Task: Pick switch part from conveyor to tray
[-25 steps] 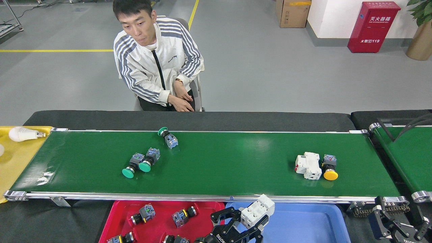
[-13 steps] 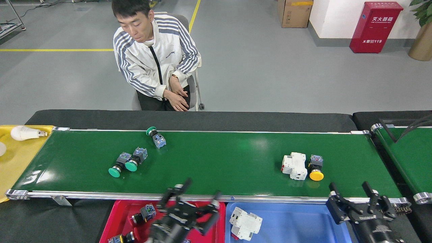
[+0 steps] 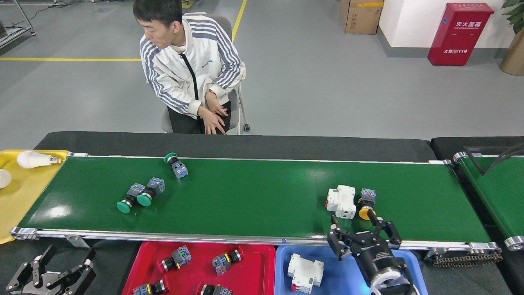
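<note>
While right gripper (image 3: 362,235) gapes, breaker (image 3: 341,201) lies on conveyor (image 3: 254,196)

Seated person (image 3: 192,69), red cabinet (image 3: 459,33), bulbs (image 3: 35,159).

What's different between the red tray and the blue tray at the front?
The red tray holds several small push-button switches; the blue tray holds one white breaker block. The red tray sits left, the blue tray right, partly covered by the right gripper. Both lie just below the conveyor.
</note>
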